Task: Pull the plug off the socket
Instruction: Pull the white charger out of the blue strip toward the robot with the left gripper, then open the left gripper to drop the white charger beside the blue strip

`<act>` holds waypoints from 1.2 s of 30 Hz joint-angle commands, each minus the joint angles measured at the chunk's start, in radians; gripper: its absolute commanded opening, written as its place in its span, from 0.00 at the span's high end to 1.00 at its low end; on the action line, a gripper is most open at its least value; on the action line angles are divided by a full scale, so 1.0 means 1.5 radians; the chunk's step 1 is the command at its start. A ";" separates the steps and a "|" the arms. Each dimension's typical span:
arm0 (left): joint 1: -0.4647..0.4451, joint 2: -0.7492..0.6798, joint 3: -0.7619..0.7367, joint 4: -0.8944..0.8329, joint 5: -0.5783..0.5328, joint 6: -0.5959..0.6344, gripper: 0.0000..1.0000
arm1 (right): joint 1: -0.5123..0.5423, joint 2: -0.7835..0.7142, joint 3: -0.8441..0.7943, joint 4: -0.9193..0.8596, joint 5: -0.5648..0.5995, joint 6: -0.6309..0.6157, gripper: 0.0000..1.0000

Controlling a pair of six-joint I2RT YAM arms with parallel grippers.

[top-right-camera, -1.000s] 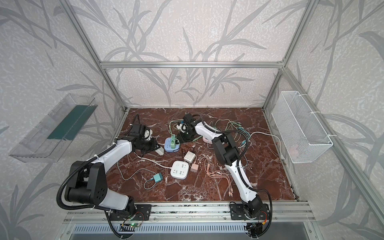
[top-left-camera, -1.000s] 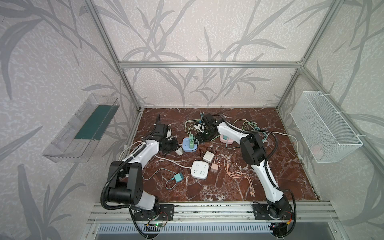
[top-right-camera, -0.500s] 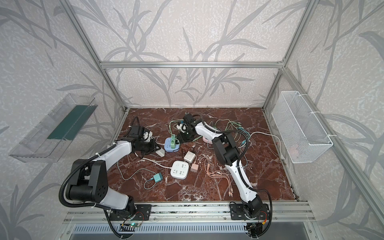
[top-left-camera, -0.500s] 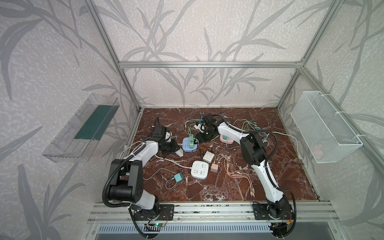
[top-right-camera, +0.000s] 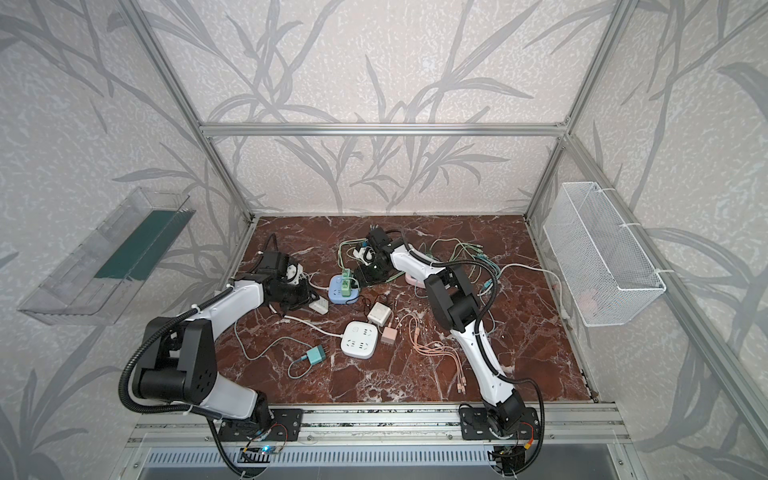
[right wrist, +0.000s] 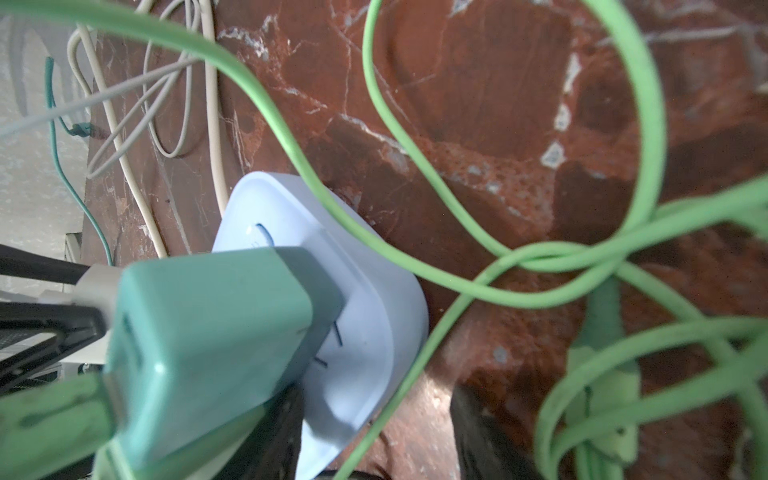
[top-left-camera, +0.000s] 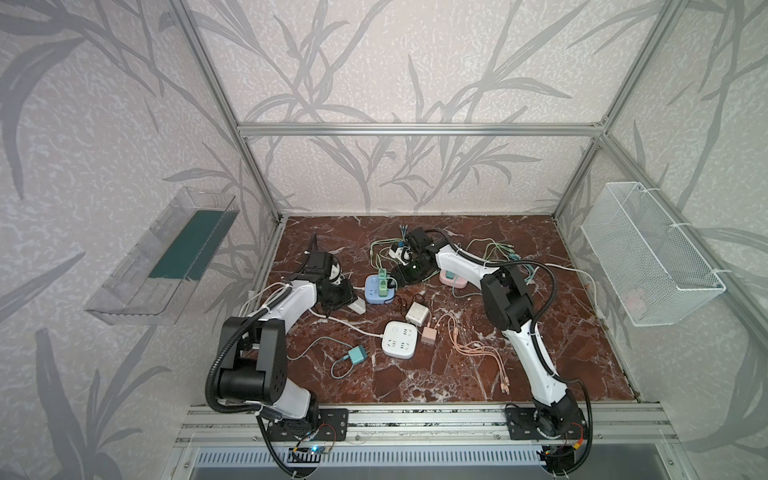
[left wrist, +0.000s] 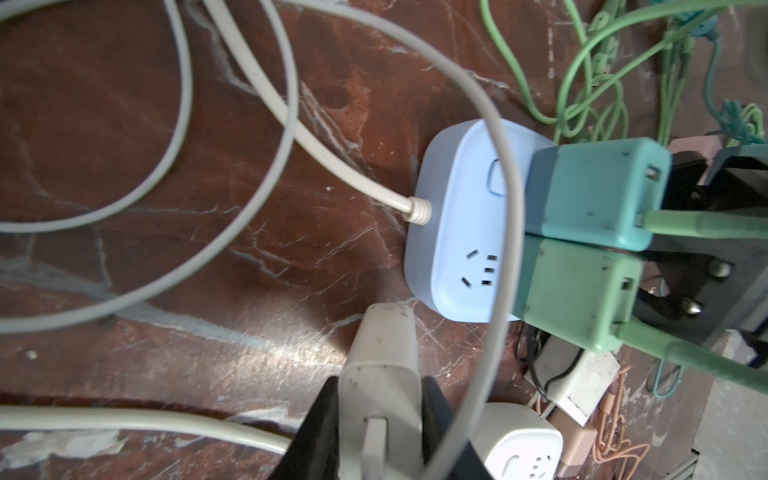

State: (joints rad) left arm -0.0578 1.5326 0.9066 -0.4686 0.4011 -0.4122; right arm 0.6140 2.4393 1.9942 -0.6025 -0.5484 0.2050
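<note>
A light blue socket (top-left-camera: 376, 291) (top-right-camera: 341, 293) (left wrist: 457, 232) (right wrist: 365, 332) lies on the red marble floor. A teal plug (left wrist: 594, 195) (right wrist: 208, 332) and a green plug (left wrist: 577, 291) stand plugged into it side by side. A white plug (left wrist: 382, 374) (top-left-camera: 357, 307) (top-right-camera: 320, 306) is out of the socket and lies just left of it. My left gripper (left wrist: 379, 386) (top-left-camera: 347, 301) is shut on this white plug. My right gripper (right wrist: 376, 399) (top-left-camera: 401, 276) is open at the socket's right edge; one finger touches the socket's corner and the other stands apart from it.
A white socket (top-left-camera: 399, 338), a white adapter (top-left-camera: 417, 312), a pink adapter (top-left-camera: 428, 334) and a loose teal plug (top-left-camera: 356, 354) lie nearer the front. Green cables (right wrist: 540, 257) loop round the right gripper. A wire basket (top-left-camera: 648, 253) hangs on the right wall, a clear shelf (top-left-camera: 162, 257) on the left.
The left arm has shifted very slightly; the white plug stays at about the same spot beside the socket. The right arm has not moved.
</note>
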 commanded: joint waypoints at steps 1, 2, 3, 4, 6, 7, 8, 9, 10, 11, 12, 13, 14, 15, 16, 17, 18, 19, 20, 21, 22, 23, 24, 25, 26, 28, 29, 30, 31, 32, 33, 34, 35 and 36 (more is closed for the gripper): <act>0.002 0.007 0.020 -0.051 -0.046 0.008 0.65 | 0.005 0.012 -0.026 -0.026 0.037 0.005 0.43; 0.003 0.007 0.022 -0.055 -0.048 0.009 0.64 | 0.005 0.011 -0.027 -0.024 0.037 0.005 0.42; 0.002 0.006 0.026 -0.061 -0.053 0.011 0.63 | 0.006 0.011 -0.029 -0.024 0.037 0.006 0.42; 0.003 0.005 0.031 -0.068 -0.057 0.013 0.61 | 0.005 0.008 -0.031 -0.024 0.037 0.006 0.42; 0.002 0.005 0.040 -0.081 -0.067 0.018 0.58 | 0.005 0.007 -0.035 -0.019 0.036 0.006 0.43; 0.002 0.006 0.045 -0.087 -0.069 0.020 0.56 | 0.006 0.006 -0.037 -0.017 0.036 0.007 0.43; 0.002 0.006 0.047 -0.091 -0.072 0.022 0.56 | 0.005 0.006 -0.040 -0.015 0.036 0.008 0.42; 0.002 0.007 0.052 -0.096 -0.076 0.023 0.55 | 0.005 0.005 -0.040 -0.014 0.036 0.008 0.42; 0.002 0.007 0.055 -0.101 -0.079 0.023 0.54 | 0.005 0.004 -0.042 -0.014 0.035 0.008 0.42; 0.002 0.006 0.056 -0.104 -0.083 0.023 0.54 | 0.005 0.003 -0.043 -0.013 0.035 0.008 0.42; 0.003 0.005 0.058 -0.107 -0.087 0.023 0.54 | 0.005 0.003 -0.044 -0.013 0.035 0.008 0.42; 0.002 0.004 0.060 -0.112 -0.089 0.023 0.53 | 0.005 0.002 -0.044 -0.012 0.036 0.007 0.42; 0.002 0.003 0.063 -0.117 -0.095 0.022 0.53 | 0.005 0.002 -0.044 -0.011 0.036 0.007 0.42; 0.003 0.001 0.066 -0.123 -0.104 0.021 0.52 | 0.005 0.001 -0.044 -0.012 0.037 0.006 0.42; 0.002 -0.001 0.069 -0.131 -0.114 0.020 0.51 | 0.005 -0.001 -0.045 -0.012 0.037 0.007 0.42; 0.002 -0.003 0.071 -0.136 -0.120 0.020 0.51 | 0.006 -0.001 -0.044 -0.011 0.037 0.006 0.42; 0.002 -0.007 0.073 -0.139 -0.125 0.021 0.50 | 0.005 -0.002 -0.044 -0.011 0.038 0.005 0.42; 0.002 -0.011 0.074 -0.142 -0.130 0.024 0.50 | 0.005 -0.003 -0.044 -0.011 0.040 0.006 0.42; 0.001 -0.014 0.076 -0.147 -0.133 0.023 0.50 | 0.005 -0.004 -0.044 -0.010 0.042 0.006 0.42; 0.001 -0.019 0.078 -0.150 -0.134 0.025 0.50 | 0.005 -0.006 -0.045 -0.010 0.045 0.007 0.42; -0.001 -0.024 0.080 -0.153 -0.137 0.025 0.50 | 0.004 -0.008 -0.048 -0.007 0.049 0.008 0.42; -0.004 -0.031 0.081 -0.155 -0.143 0.024 0.49 | 0.004 -0.011 -0.053 0.000 0.052 0.011 0.42; -0.007 -0.039 0.083 -0.157 -0.152 0.021 0.49 | 0.004 -0.016 -0.062 0.014 0.055 0.017 0.42; -0.009 -0.046 0.083 -0.158 -0.158 0.020 0.48 | 0.004 -0.021 -0.071 0.029 0.055 0.024 0.42; -0.011 -0.052 0.085 -0.160 -0.162 0.018 0.48 | 0.004 -0.025 -0.077 0.039 0.054 0.030 0.42; -0.018 -0.062 0.089 -0.159 -0.165 0.014 0.48 | 0.003 -0.030 -0.086 0.057 0.052 0.040 0.41; -0.023 -0.066 0.091 -0.157 -0.168 0.012 0.48 | 0.004 -0.032 -0.088 0.064 0.050 0.043 0.41; -0.032 -0.070 0.092 -0.154 -0.170 0.011 0.48 | 0.003 -0.035 -0.090 0.070 0.048 0.045 0.41; -0.042 -0.073 0.094 -0.149 -0.172 0.011 0.48 | 0.003 -0.035 -0.090 0.075 0.046 0.047 0.41; -0.052 -0.076 0.094 -0.144 -0.174 0.012 0.48 | 0.003 -0.037 -0.090 0.077 0.043 0.048 0.40; -0.064 -0.079 0.094 -0.136 -0.178 0.012 0.48 | 0.002 -0.038 -0.089 0.079 0.041 0.051 0.40; -0.077 -0.081 0.094 -0.128 -0.180 0.012 0.47 | 0.001 -0.040 -0.089 0.081 0.038 0.054 0.40; -0.089 -0.080 0.094 -0.121 -0.184 0.011 0.47 | 0.000 -0.042 -0.089 0.084 0.036 0.058 0.39; -0.101 -0.078 0.094 -0.115 -0.189 0.008 0.47 | -0.001 -0.045 -0.090 0.085 0.033 0.061 0.39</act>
State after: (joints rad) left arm -0.1738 1.4315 1.0260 -0.6582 0.1493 -0.3969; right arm 0.6147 2.3875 1.8870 -0.4679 -0.5301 0.2718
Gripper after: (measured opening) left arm 0.531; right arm 0.609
